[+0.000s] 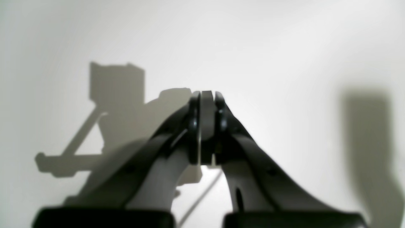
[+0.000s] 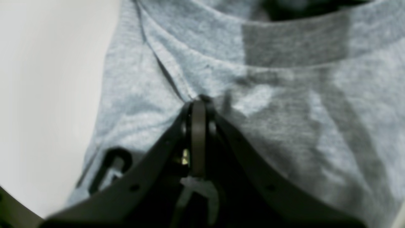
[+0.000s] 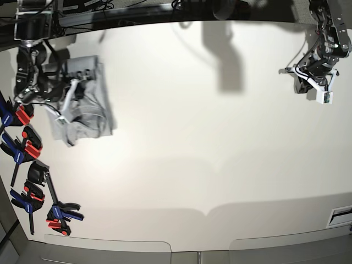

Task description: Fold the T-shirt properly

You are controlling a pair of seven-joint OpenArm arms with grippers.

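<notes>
- Arms sit far apart: my right arm is at the far left edge of the base view, over the T-shirt [image 3: 82, 104], and my left arm is at the far right edge, over bare table [image 3: 192, 165].
- My right gripper [image 2: 198, 109] points down onto the shirt, its jaws pressed flat together with no gap between the pads.
- In the right wrist view its tip is well above the grey cloth, right beside a seam line; I cannot tell whether any fabric is pinched between the pads.
- My left gripper [image 1: 207, 101] is likewise closed tight, pads meeting, with nothing held; it hangs above plain white surface and throws a hard shadow to one side.
- In the base view my left arm is bent, with the wrist folded in towards the table's back edge.
- The T-shirt lies folded in a small, roughly rectangular packet near the back left corner of the table, its light grey side up, with a ribbed band visible in the right wrist view.
- Several clamps [image 3: 33, 181] with red and blue handles line the table's left edge, just in front of the shirt and apart from it.
</notes>
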